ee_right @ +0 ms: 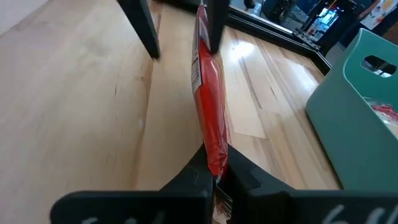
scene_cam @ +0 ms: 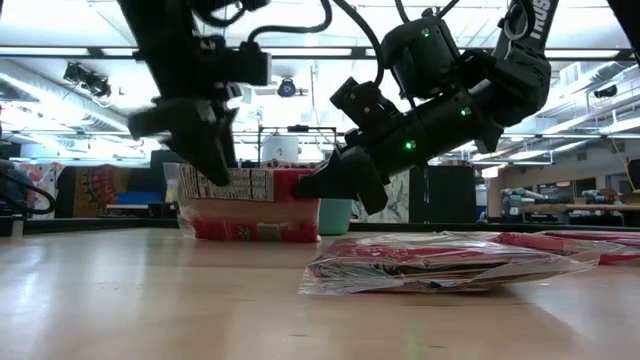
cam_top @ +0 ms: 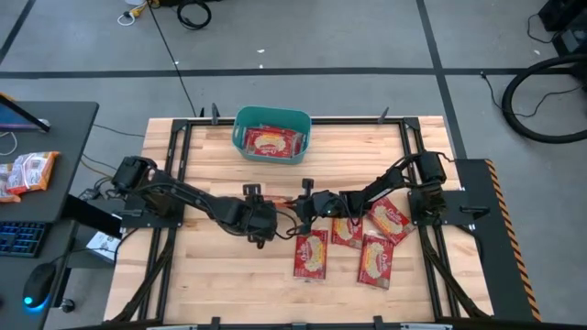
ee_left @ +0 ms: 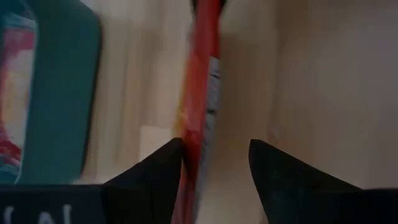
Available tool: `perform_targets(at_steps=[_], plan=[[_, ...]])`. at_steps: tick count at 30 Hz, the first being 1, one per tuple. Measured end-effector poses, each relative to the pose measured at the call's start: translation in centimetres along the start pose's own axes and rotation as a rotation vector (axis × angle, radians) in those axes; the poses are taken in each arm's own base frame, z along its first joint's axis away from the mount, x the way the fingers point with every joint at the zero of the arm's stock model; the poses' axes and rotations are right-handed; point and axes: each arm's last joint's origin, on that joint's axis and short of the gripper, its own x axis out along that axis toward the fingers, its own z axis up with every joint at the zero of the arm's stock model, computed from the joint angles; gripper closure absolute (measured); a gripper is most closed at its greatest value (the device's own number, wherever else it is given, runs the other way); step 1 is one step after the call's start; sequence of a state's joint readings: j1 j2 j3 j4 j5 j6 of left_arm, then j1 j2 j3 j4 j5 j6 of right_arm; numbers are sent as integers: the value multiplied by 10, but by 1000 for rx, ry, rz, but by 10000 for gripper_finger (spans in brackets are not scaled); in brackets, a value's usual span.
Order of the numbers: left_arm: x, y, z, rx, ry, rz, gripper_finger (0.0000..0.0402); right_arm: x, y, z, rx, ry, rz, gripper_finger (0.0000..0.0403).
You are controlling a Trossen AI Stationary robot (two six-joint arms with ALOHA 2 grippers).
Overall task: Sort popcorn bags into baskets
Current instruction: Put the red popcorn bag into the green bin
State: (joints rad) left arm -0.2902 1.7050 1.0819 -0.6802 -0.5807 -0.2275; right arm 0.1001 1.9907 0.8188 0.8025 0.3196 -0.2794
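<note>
Your right gripper [ee_right: 214,169] has its jaws clamped on a red popcorn bag [ee_right: 208,118], held edge-up above the bench [ee_right: 74,106]. Your left gripper [ee_left: 214,163] straddles that bag's other end, jaws part open.

Both arms are matte black, built of rounded joint housings and slim links, with black cables looping along them. The right arm [scene_cam: 450,95] carries small green lights on its housings and white lettering on its upper link. The left arm [cam_top: 183,197] has a blocky wrist. Each arm's fingers [ee_left: 283,180] are dark, tapering wedges.
</note>
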Motion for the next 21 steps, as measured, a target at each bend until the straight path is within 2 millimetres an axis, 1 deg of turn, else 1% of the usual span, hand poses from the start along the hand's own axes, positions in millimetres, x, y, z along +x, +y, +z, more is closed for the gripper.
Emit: perform_targets(at_steps=[4, 9, 12, 21], plan=[[15, 4, -4, -25, -53, 60, 214, 0, 0, 1, 2, -6, -2, 387], [27, 8, -8, -19, -57, 37, 234, 0, 0, 1, 13, -10, -1, 387], [28, 8, -9, -19, -45, 17, 263, 0, 0, 1, 21, -10, -1, 387], [28, 8, -10, -16, -41, 9, 375, 0, 0, 2, 26, -25, 22, 385]])
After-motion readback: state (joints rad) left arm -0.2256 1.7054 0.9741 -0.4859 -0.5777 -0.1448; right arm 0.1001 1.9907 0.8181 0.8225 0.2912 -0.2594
